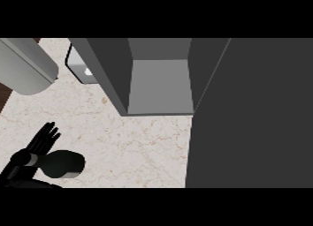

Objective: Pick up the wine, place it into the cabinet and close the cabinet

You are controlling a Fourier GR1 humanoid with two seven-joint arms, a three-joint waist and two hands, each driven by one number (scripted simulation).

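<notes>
1. Wine bottle point(66, 164) shows in the lower left of the frame as a dark, rounded shape seen from above, with a paler grey patch on its lower right side; its neck shows at its left end, but no label can be made out.
2. It stands on the pale, veined tabletop point(133, 145), well apart from the cabinet point(156, 79).
3. Left hand point(30, 155) enters from the lower left corner, black, with its fingers point(47, 134) straight and slightly fanned, pointing toward the upper right of the frame.
4. These fingers are wide and hold nothing; they are not curled round the bottle.
5. The bottle lies just right of the palm, beside the base of the fingers; whether it touches the hand cannot be told.
6. The cabinet fills the upper middle of the frame, open, with a light grey inner floor and dark grey walls.
7. Its dark door point(257, 114) covers the whole right side of the frame.
8. A grey cylinder point(25, 66) sits at the upper left, and a small white object point(81, 68) shows just left of the cabinet's wall.
</notes>
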